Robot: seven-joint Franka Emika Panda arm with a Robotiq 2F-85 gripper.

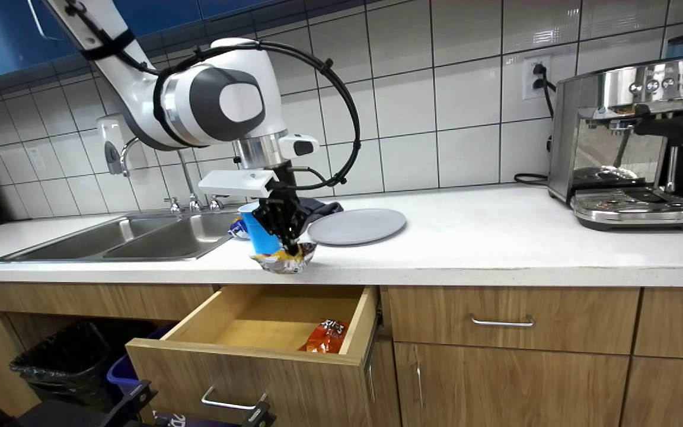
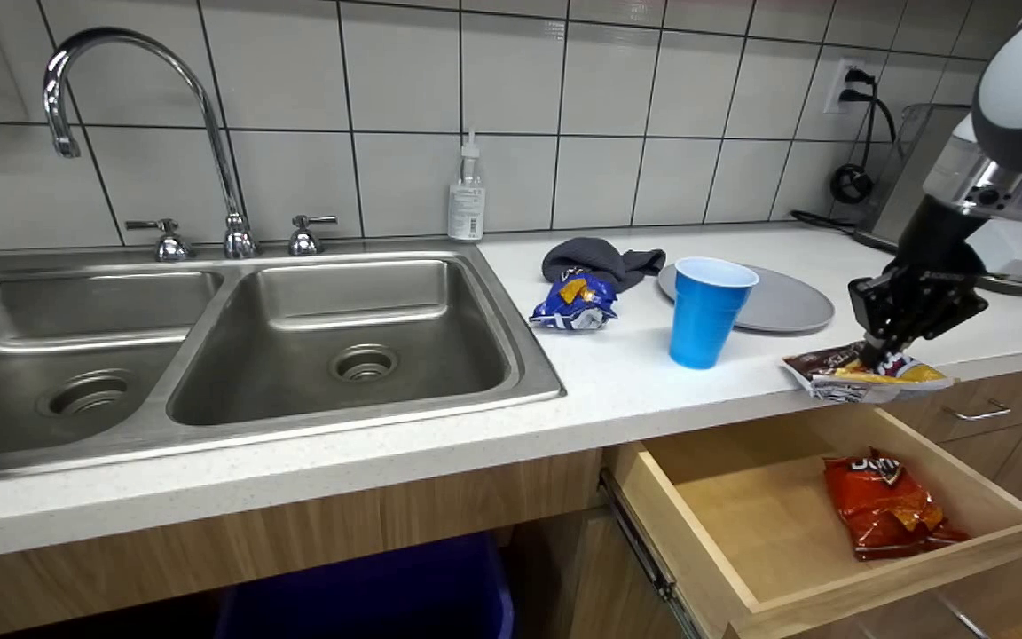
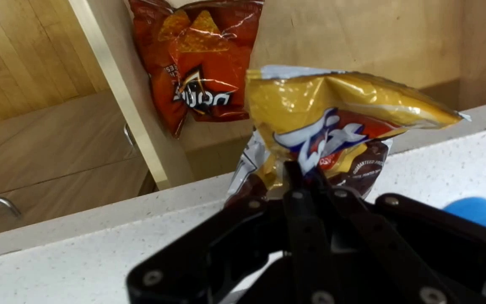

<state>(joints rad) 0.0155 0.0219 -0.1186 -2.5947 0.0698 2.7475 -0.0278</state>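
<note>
My gripper (image 1: 291,248) is shut on a yellow and brown snack bag (image 1: 279,264), pinching it near its middle. In the wrist view the fingertips (image 3: 306,174) press into the bag (image 3: 298,101), and its yellow end sticks out ahead of them. The bag is at the counter's front edge, and it also shows in an exterior view (image 2: 857,386). I cannot tell whether it touches the counter. Below it is an open wooden drawer (image 2: 733,524), with a red Doritos bag (image 2: 888,506) lying inside. The red bag also shows in the wrist view (image 3: 209,67).
A blue cup (image 2: 708,315) stands on the counter near the gripper. Behind it are a grey plate (image 2: 786,302), a dark cloth (image 2: 595,257) and a blue snack bag (image 2: 575,303). A double sink (image 2: 511,408) lies beside them. A coffee machine (image 1: 567,130) stands farther along.
</note>
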